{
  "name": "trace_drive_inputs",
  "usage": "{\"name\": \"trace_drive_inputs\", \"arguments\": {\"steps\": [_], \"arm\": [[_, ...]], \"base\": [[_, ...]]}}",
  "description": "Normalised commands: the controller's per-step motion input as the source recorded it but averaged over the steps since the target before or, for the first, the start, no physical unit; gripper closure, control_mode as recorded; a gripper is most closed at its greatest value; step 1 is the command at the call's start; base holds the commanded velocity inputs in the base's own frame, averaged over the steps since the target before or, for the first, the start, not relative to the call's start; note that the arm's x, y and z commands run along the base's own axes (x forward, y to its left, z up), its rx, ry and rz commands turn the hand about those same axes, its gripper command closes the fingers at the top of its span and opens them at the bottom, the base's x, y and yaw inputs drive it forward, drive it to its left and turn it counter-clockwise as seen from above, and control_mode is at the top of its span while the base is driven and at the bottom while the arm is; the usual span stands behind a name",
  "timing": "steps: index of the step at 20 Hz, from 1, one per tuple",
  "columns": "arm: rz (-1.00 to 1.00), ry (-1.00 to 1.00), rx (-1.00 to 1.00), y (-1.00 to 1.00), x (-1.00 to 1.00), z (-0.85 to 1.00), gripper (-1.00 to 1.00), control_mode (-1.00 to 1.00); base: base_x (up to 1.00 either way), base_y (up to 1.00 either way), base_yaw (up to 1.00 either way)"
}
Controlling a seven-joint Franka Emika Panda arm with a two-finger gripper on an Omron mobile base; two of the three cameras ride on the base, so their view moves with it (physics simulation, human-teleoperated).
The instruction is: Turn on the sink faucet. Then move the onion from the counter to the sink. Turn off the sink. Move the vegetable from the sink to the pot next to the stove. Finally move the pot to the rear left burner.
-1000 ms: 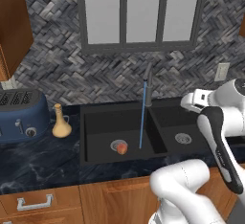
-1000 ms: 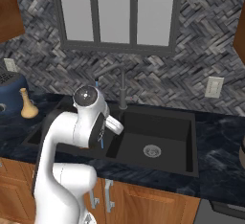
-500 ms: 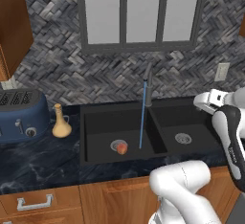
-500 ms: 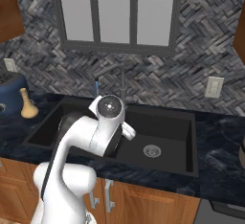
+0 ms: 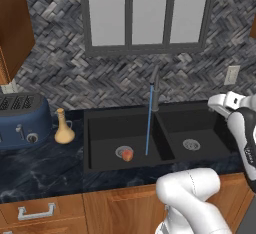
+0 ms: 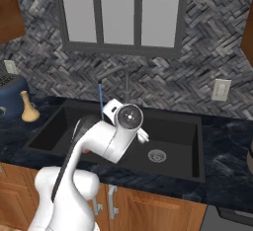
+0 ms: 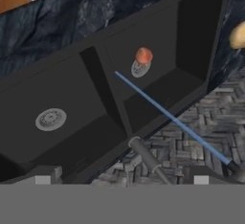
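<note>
The onion (image 5: 127, 154) lies in the left basin of the sink (image 5: 100, 165), resting on that basin's round drain, as the left base view shows it. A thin blue stream of water (image 5: 149, 120) falls straight from the sink faucet (image 5: 155, 89), which stands at the back of the sink above the divider, and lands in the left basin just right of the onion. The right basin holds a bare silver drain (image 5: 191, 144). On the counter (image 5: 40, 165) left of the sink stand a tan narrow-necked vase (image 5: 63, 127) and, further left, a blue toaster (image 5: 22, 120). The white arm's wrist hangs over the right end of the sink. In the right base view the arm bends in front of the sink, covering part of the left basin; the faucet (image 6: 124, 79) rises behind it with the water (image 6: 101, 101) dropping just left of the arm. The vase (image 6: 28, 107) stands on the counter (image 6: 225, 148) left of the sink (image 6: 195, 173), and a wall outlet (image 6: 219, 90) sits on the herringbone backsplash above the sink's right end. The hand view looks down on the sink (image 7: 103, 62) from above the right basin: the onion (image 7: 143, 55) rests on its drain in the far basin, and the water (image 7: 172, 120) slants across the picture. The gripper's fingers stand spread wide apart, holding nothing.
</note>
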Motion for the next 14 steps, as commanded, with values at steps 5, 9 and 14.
{"name": "trace_drive_inputs", "arguments": {"steps": [5,9,14], "arm": [[0.01,-0.2,0.0,0.0,0.21,0.0,-1.0,-1.0],[0.02,-0.09,0.0,0.0,0.23,0.0,-1.0,-1.0],[0.0,0.01,0.0,-0.02,0.1,-0.01,-1.0,-1.0]], "base": [[0.0,0.0,0.0],[0.0,0.0,0.0],[0.0,0.0,0.0]]}}
